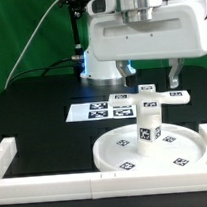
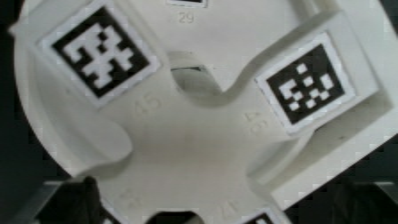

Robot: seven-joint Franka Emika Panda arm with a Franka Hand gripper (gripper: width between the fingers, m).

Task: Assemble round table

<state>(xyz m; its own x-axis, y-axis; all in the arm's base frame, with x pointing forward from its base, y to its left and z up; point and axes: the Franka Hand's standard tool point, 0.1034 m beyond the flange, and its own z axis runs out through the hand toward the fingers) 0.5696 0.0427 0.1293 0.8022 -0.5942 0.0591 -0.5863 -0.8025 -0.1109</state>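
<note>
In the exterior view the large round disc (image 1: pixel 177 151) lies flat at the front right. The short cylindrical leg (image 1: pixel 148 125) stands upright on its centre. The X-shaped cross base (image 1: pixel 151 96) rests level on top of the leg. My gripper (image 1: pixel 151 84) hangs directly over the cross base with its jaws wide apart, one finger on each side of the hub and the tips just at its top. In the wrist view the cross base (image 2: pixel 196 120) fills the picture, very close, with two tags showing. The gripper (image 2: pixel 214 205) is open and holds nothing.
The marker board (image 1: pixel 92 110) lies flat behind the disc, to the exterior view's left. A low white rail (image 1: pixel 47 181) runs along the front and turns back at the left (image 1: pixel 5 150). The arm's base (image 1: pixel 104 61) stands behind the board.
</note>
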